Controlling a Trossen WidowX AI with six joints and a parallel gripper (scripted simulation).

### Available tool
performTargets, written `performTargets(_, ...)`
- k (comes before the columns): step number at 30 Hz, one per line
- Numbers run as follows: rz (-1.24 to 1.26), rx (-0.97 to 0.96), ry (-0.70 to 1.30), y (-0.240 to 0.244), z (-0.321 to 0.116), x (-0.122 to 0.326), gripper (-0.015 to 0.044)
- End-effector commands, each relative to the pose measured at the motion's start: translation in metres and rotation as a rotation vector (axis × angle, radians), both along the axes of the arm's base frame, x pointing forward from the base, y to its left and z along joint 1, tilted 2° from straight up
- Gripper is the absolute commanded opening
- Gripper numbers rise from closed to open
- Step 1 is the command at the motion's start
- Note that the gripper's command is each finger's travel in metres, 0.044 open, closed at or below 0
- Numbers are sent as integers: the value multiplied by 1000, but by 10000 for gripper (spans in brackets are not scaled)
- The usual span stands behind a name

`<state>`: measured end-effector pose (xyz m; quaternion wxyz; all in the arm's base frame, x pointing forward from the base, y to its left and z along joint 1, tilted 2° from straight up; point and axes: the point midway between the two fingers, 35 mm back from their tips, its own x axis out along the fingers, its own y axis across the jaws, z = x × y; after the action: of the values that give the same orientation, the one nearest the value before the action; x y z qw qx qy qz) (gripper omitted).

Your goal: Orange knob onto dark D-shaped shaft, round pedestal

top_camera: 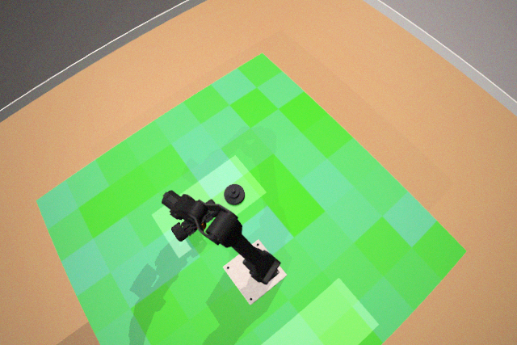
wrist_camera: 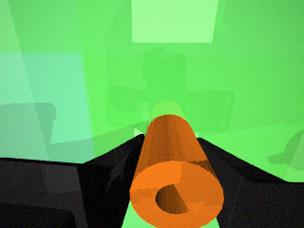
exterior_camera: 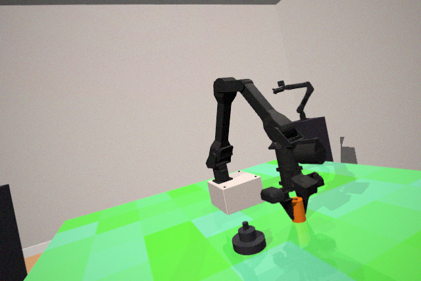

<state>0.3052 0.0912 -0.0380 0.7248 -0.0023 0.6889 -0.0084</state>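
Observation:
The orange knob (top_camera: 203,225) (exterior_camera: 298,212) (wrist_camera: 170,142) stands upright on the green table top. Its hole faces up in the wrist view and shows a slanting straight edge on its right side. My gripper (exterior_camera: 298,217) (wrist_camera: 169,141) points down with one finger against each side of the knob, shut on it. In the top view the arm covers most of the knob. The round dark pedestal (top_camera: 228,198) (exterior_camera: 248,246) stands apart from the knob, to its left in the exterior view. Its thin shaft (top_camera: 234,191) (exterior_camera: 245,225) points up, bare; its flat side cannot be made out.
The arm's pale base block (top_camera: 237,276) (exterior_camera: 243,196) stands behind the pedestal in the exterior view. The table top (top_camera: 308,115) (exterior_camera: 170,243) is patterned in green squares, with shadows and reflections. A dark panel (exterior_camera: 314,135) and a small dark jointed arm (exterior_camera: 306,95) show in the background.

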Motion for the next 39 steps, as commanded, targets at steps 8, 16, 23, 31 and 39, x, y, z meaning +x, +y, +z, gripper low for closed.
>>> performTargets(8, 4, 1, 0, 3, 43, 5, 0)
performTargets(16, 4, 2, -1, 4, 110, 1, 0)
performTargets(23, 4, 1, 0, 3, 140, -6, 0)
performTargets(31, 4, 0, 0, -13, 135, 0, 0)
performTargets(39, 4, -4, -4, -36, 129, 8, 0)
